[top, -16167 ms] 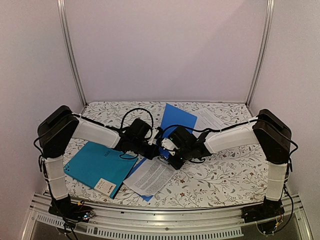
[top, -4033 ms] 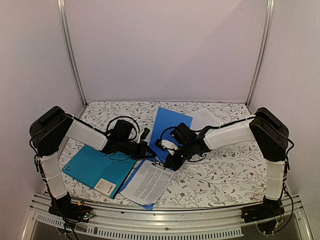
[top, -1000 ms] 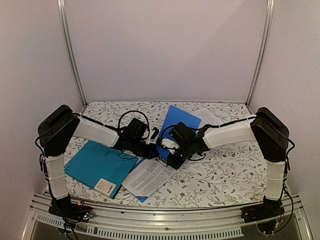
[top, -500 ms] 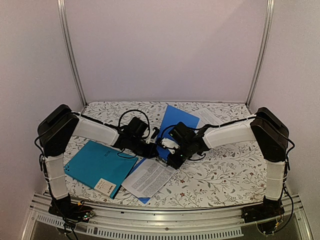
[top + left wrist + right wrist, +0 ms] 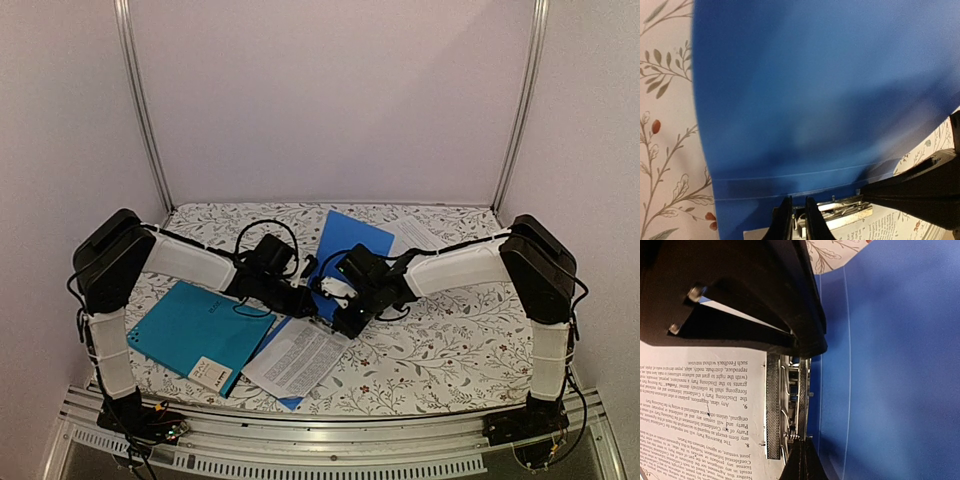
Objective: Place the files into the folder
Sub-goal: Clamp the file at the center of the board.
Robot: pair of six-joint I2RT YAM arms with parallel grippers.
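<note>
Teal plastic folder [image 5: 195, 325] closed, white printed sheets [image 5: 297, 357] outside it, one on blue folder [image 5: 352, 240]; left fingers [image 5: 786, 222] slightly apart, right fingers [image 5: 802, 462] together.

Left gripper [image 5: 309, 297] and right gripper [image 5: 341, 320] meet over the blue folder [image 5: 352, 240], a printed sheet [image 5: 300, 356] apparently lying on it.

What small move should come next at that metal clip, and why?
Probably draw the left gripper back from the metal clip: the printed sheet already lies in the open blue folder, its edge at the clip, with the shut right gripper resting there too.
</note>
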